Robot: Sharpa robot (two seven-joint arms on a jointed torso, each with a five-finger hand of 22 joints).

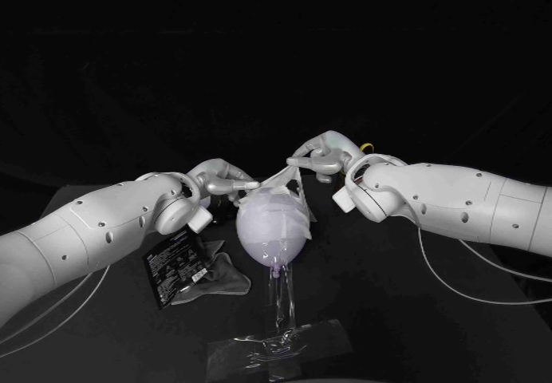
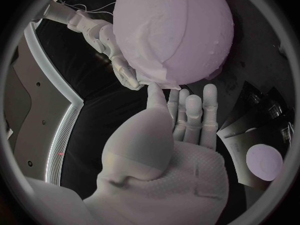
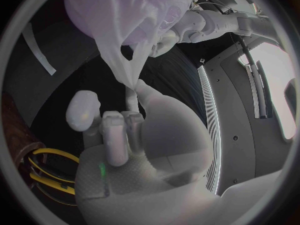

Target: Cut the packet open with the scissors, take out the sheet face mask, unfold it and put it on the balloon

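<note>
Stand bears balloon; left hand at mask's edge, right hand pinches mask; packet print unreadable.

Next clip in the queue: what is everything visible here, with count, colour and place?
balloon: one, pale lilac, upright at the table's middle.
sheet face mask: one, white, draped over the balloon's top.
stand: one, clear, under the balloon at the near edge.
packet: one, black, flat on the table left of the balloon.
crumpled piece: one, grey, beside the packet; what it is cannot be told.
scissors: one pair, yellow handles, beyond the right hand.
table: one, black.
left hand: silver, fingertips at the mask's left edge.
right hand: silver, pinches a stretched mask corner.
</note>
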